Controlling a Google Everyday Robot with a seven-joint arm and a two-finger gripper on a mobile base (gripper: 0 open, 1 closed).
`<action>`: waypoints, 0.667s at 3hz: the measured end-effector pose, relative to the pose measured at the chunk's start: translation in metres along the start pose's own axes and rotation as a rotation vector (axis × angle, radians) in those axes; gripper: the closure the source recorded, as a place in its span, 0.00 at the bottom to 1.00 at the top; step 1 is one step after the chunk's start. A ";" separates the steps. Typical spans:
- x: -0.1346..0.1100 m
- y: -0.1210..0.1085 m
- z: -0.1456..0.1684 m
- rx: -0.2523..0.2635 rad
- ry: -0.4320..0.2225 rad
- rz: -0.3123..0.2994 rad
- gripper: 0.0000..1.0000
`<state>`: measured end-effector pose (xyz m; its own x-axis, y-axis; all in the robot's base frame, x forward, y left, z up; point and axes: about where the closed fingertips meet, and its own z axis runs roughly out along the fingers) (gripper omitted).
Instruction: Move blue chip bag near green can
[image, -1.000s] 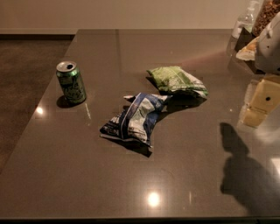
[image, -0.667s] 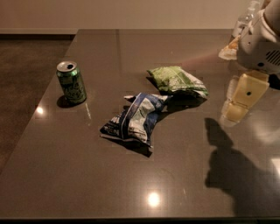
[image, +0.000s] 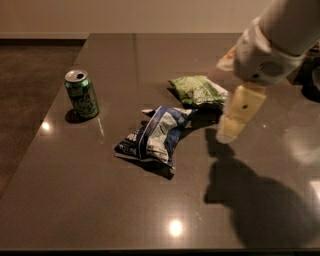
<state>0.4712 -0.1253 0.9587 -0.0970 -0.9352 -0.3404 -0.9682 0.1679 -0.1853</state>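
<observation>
Right now I have the gripper (image: 236, 114) on the right side of the scene, hanging off the white arm (image: 270, 50) that enters from the far right corner. It hovers over the dark table (image: 90, 200), just right of the blue chip bag (image: 156, 135) and at the near right edge of the green and white snack bag (image: 198, 90), touching neither as far as I can see. It is spread fully open. It holds nothing.

The blue chip bag lies flat and crumpled near the middle of the table, its dark label end pointing near-left. Its far right corner comes close to the green and white snack bag, which lies just beyond it; I cannot tell whether the two touch.

The green can (image: 81, 94) stands upright on the left side of the table, silver top showing, well apart from the blue chip bag with bare table between them.

The arm's shadow (image: 250, 200) falls on the near right part of the table. A brown floor (image: 30, 75) shows past the table's left edge.
</observation>
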 end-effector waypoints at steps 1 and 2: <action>-0.031 0.002 0.037 -0.017 -0.019 -0.054 0.00; -0.059 0.005 0.079 -0.057 -0.023 -0.115 0.00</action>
<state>0.4902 -0.0443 0.9051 0.0195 -0.9399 -0.3410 -0.9843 0.0417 -0.1713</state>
